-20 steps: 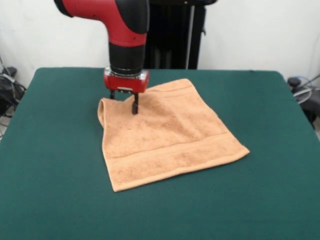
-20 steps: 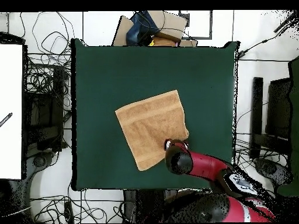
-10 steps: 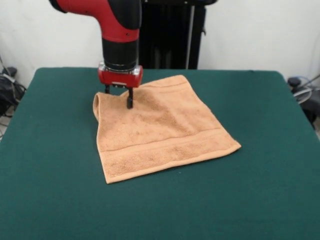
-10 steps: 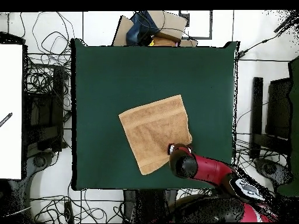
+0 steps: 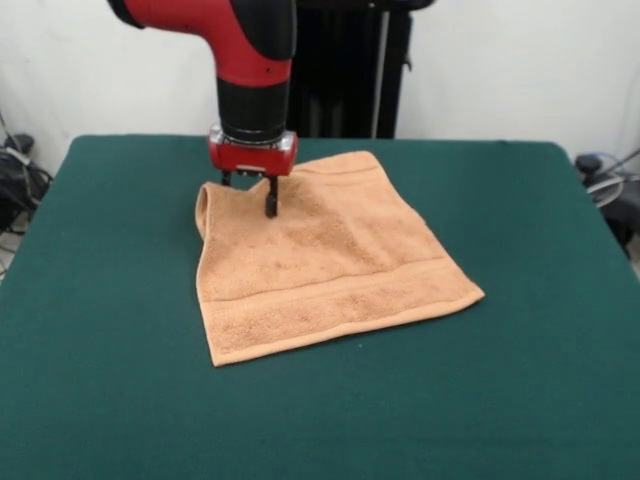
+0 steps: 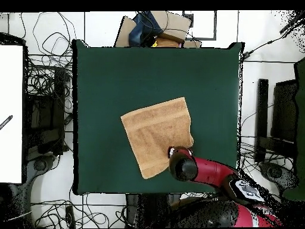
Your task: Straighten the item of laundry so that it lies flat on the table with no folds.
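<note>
The item of laundry is a light orange-tan towel spread over the middle of the dark green table. Most of it lies flat, but its far left corner is curled up in a fold. My gripper points straight down on that corner, open at the bunched cloth, with one dark finger showing in front. In the overhead view the towel lies on the table, and the red arm covers the towel's corner and hides the gripper.
Cables lie off the table's left and right sides. Overhead, boxes sit beyond one table edge, a white panel stands to the left, and cable tangles ring the table.
The gripper first dragged the towel left and toward the far edge, then shifted slightly back to the right. The towel's folded corner followed it; the rest barely moved in the last half second.
</note>
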{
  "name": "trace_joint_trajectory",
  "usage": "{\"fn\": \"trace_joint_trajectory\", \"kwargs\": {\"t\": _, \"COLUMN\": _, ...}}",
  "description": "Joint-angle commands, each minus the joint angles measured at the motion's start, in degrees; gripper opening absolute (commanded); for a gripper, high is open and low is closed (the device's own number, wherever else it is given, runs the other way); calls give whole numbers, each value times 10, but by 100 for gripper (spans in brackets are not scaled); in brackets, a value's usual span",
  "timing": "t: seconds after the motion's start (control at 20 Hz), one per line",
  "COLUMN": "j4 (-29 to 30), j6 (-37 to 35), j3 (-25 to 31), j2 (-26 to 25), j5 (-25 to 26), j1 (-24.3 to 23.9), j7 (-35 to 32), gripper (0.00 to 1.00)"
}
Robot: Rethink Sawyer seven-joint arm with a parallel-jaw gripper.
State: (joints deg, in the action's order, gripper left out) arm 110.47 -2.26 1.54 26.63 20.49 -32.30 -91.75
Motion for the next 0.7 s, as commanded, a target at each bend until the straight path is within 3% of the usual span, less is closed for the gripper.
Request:
{"fn": "trace_joint_trajectory", "kwargs": {"t": 0.05, "j4": -36, "j6": -66, "j3": 29, "j2": -8, "j5": 1, "j1": 26, "j7": -41, "gripper": 100}}
{"fn": "trace_joint_trajectory", "kwargs": {"t": 0.5, "j4": -43, "j6": -66, "j3": 32, "j2": -7, "j5": -5, "j1": 35, "j7": -48, "gripper": 100}}
{"fn": "trace_joint_trajectory", "kwargs": {"t": 0.55, "j4": -43, "j6": -66, "j3": 33, "j2": -7, "j5": -6, "j1": 36, "j7": -49, "gripper": 0}}
{"fn": "trace_joint_trajectory", "kwargs": {"t": 0.7, "j4": -45, "j6": -64, "j3": 30, "j2": -7, "j5": -8, "j1": 39, "j7": -52, "gripper": 0}}
